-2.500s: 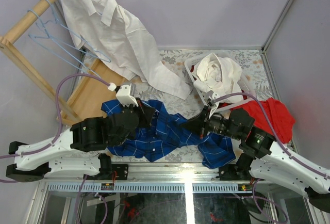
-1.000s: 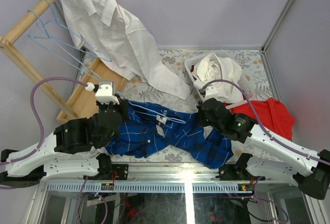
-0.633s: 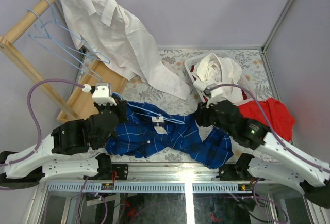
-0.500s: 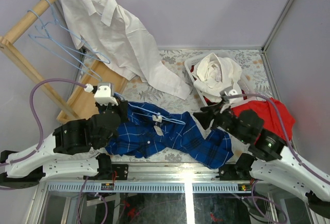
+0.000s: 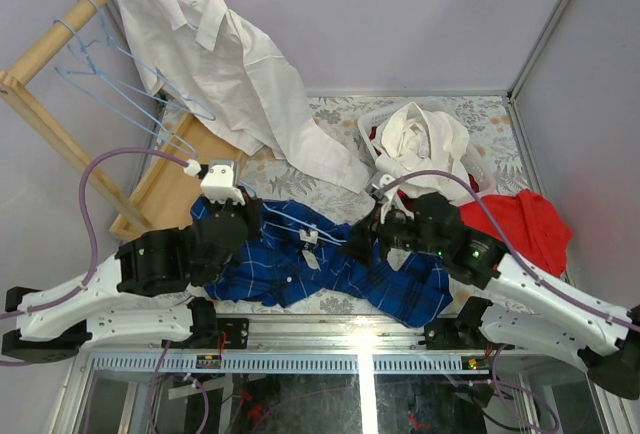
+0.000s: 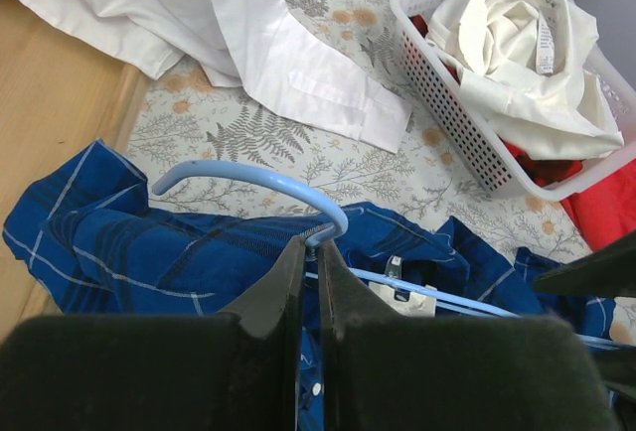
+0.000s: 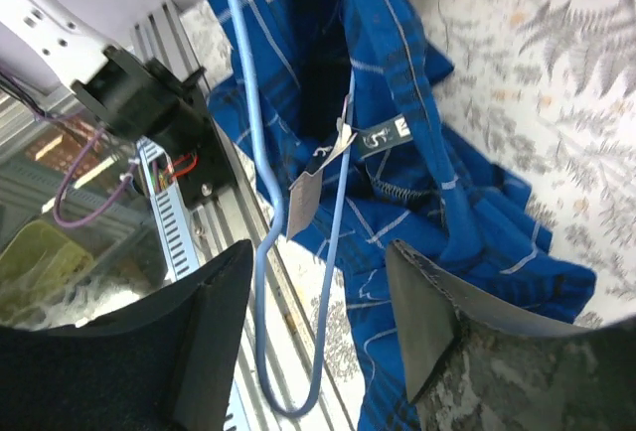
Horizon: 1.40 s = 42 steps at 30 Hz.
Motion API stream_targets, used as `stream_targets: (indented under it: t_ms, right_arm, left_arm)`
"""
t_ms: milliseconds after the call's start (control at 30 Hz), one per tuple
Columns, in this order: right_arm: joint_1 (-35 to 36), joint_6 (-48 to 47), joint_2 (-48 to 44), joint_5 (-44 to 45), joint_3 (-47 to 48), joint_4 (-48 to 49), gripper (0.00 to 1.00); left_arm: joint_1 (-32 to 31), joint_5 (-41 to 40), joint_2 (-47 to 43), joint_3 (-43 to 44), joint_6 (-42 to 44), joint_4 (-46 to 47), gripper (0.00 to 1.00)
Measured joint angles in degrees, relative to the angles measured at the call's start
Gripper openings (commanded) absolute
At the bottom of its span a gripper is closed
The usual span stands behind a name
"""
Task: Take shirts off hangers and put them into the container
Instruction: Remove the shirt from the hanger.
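Right gripper (image 7: 318, 252) reopened; one hanger (image 6: 268, 179) shoulder visible outside blue shirt (image 6: 119, 244).

Left arm (image 5: 70, 304) and right arm (image 5: 560, 304) are both wearing white link shells with chunky black joint housings. Lilac cable (image 5: 140, 151) is running off the left arm to a white boxy wrist camera block (image 5: 222, 184). Matching lilac cable (image 5: 430, 173) is arcing over the right arm. Small green light (image 5: 477, 248) is glowing on a right joint. Black base block (image 5: 212, 329) is showing red wiring. Left fingers (image 6: 263, 297) are looking matte black and wedge-shaped. Right fingers (image 7: 442, 337) are showing scuffed, speckled grey-black surfaces.
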Motion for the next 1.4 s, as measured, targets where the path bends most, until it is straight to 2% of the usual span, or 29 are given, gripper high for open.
stream_targets:
  t_ms: [100, 200, 233, 300, 333, 400, 433, 500, 533, 633, 767, 867, 1000, 1100, 1233, 1400]
  right_arm:
    - [0.0, -0.7, 4.7, 0.0, 1.9, -2.8, 0.38]
    - [0.0, -0.9, 5.9, 0.5, 2.4, -3.9, 0.13]
    - [0.0, -0.7, 5.7, 0.7, 2.4, -4.0, 0.09]
    - [0.1, -0.8, 5.4, 0.6, 2.4, -4.0, 0.00]
    - [0.2, -0.8, 5.1, 0.6, 2.4, -4.2, 0.00]
    - [0.3, -0.1, 4.5, 1.4, 2.2, -4.9, 0.00]
    - [0.2, 0.5, 4.1, 2.6, 1.8, -5.1, 0.00]
    - [0.0, 2.0, 3.4, 5.3, 0.4, -5.8, 0.00]
    - [0.0, 2.8, 3.1, 6.1, -0.3, -6.2, 0.00]
    - [0.0, 6.2, 2.4, 7.9, -3.3, -6.2, 0.00]
    - [0.0, 12.4, 1.4, 9.2, -7.1, -5.6, 0.00]
    - [0.0, 16.5, -0.2, 8.6, -8.3, -4.4, 0.00]
    - [0.0, 21.9, -5.2, 3.8, -9.0, -1.2, 0.00]
    - [0.0, 24.1, -8.4, 0.0, -8.8, -0.1, 0.00]
    - [0.0, 24.9, -11.7, -0.9, -7.4, -4.2, 0.00]
    - [0.0, 23.3, -12.5, -1.0, -3.3, -13.7, 0.00]
  left_arm:
    - [0.0, 0.9, 1.2, 0.1, 0.0, 0.5, 0.00]
    - [0.0, 1.5, 2.6, 0.1, 0.0, 0.5, 0.00]
    - [0.0, 1.5, 2.8, 0.1, 0.0, 0.5, 0.02]
    - [0.0, 1.6, 3.0, 0.1, -0.1, 0.7, 0.18]
    - [0.0, 1.6, 3.0, 0.1, -0.3, 0.8, 0.23]
    - [0.0, 1.4, 2.9, 0.1, -0.7, 0.7, 0.27]
    - [0.0, 1.1, 2.7, 0.1, -1.1, 0.7, 0.38]
    - [0.0, 1.0, 2.1, 0.1, -1.5, 0.7, 0.73]
    - [0.0, 1.1, 1.7, 0.0, -1.2, 0.6, 0.83]
    - [0.0, 2.6, 0.2, -1.1, -1.1, 1.2, 0.93]
    - [0.0, 5.1, -2.7, -4.9, -1.5, 1.6, 0.94]
    - [0.1, 6.2, -5.2, -8.8, -4.0, 1.4, 0.91]
    - [0.1, 7.1, -8.9, -12.6, -9.0, 0.8, 0.85]
    - [0.0, 7.1, -11.0, -13.5, -11.9, 0.0, 0.85]
    - [0.1, 6.9, -12.4, -13.5, -14.0, -0.1, 0.84]
    - [0.1, 6.3, -11.3, -13.5, -14.1, -0.1, 0.76]
